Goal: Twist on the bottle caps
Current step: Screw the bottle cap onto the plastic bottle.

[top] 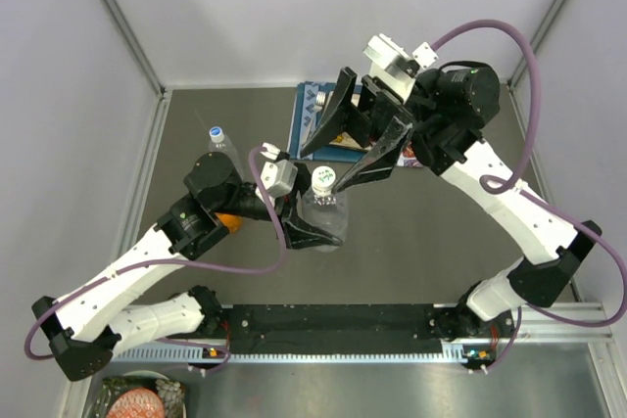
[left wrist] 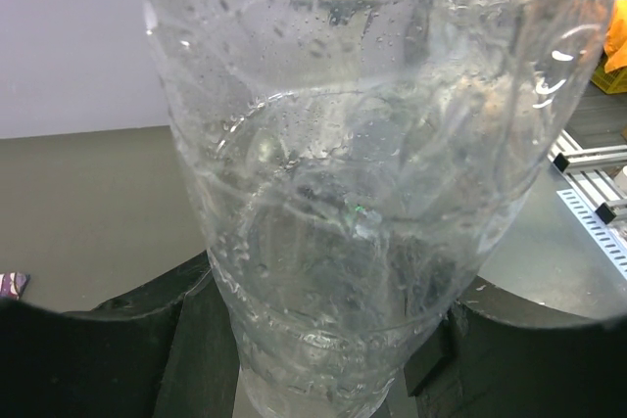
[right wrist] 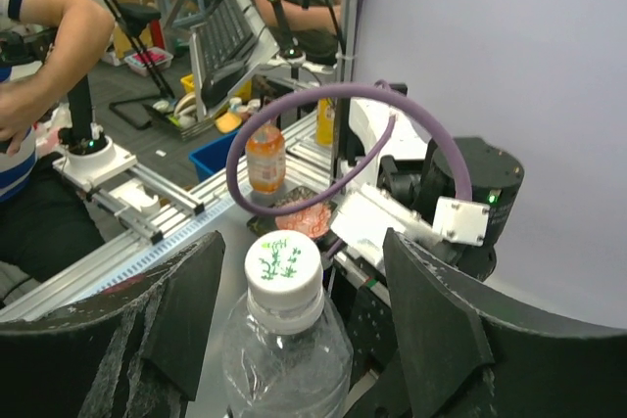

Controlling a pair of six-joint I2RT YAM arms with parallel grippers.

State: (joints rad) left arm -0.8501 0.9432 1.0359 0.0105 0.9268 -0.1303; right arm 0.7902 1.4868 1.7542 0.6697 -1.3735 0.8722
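Left gripper (left wrist: pixel 313 364) clamps a clear ribbed plastic bottle (top: pixel 329 214); atop it, right gripper (right wrist: pixel 301 245), part-open, straddles the white green-printed screw cap (top: pixel 323 179) without touching — an off-centre squeeze could cross-thread it.

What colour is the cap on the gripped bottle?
White cap with green print, on the bottle; right wrist view best.

The clear bottle (left wrist: pixel 362 193) fills your view, droplets on its wall, its lower body gripped between the left end effector's (left wrist: pixel 323 374) dark fingers (left wrist: pixel 108 354), grey table (left wrist: pixel 88 203) behind it.
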